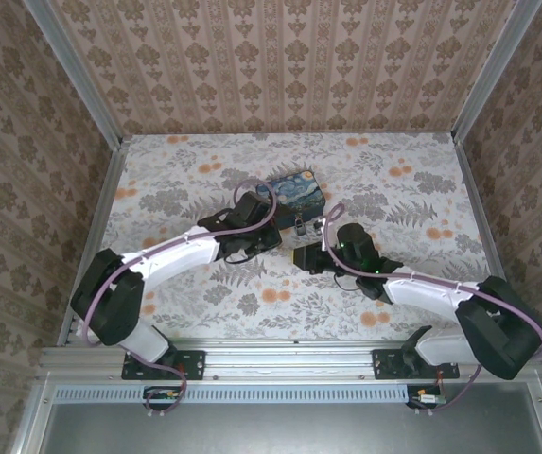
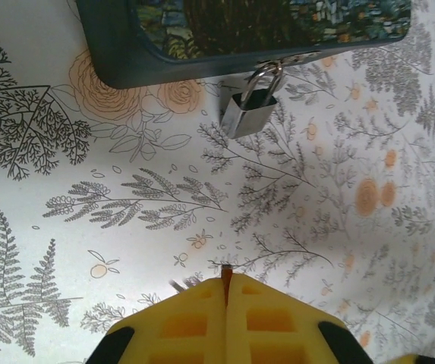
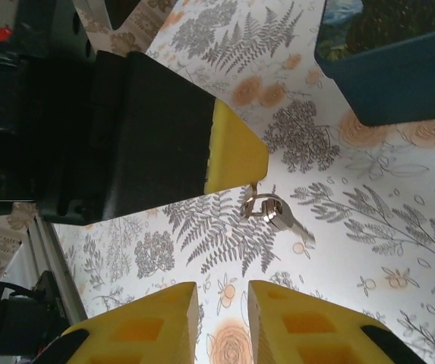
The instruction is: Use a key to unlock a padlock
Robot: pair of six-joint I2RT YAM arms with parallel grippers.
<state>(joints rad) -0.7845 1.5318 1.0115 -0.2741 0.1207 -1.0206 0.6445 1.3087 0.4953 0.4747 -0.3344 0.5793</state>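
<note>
The padlock [image 2: 247, 114] is small, rigid, smooth metal, probably light and slippery, and best pinched on its flat body sides. It is shackled to the blue box [image 2: 118, 53] mid-table [image 2: 50, 250], its long axis pointing toward the near edge. The left gripper [image 2: 227, 282] is clamped on the key [image 3: 269, 212]. The right gripper [image 3: 222, 303] stands slightly apart and empty.

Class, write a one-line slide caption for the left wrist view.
Left gripper, shut on the key, faces the small silver padlock hooked to the dark blue box.
</note>
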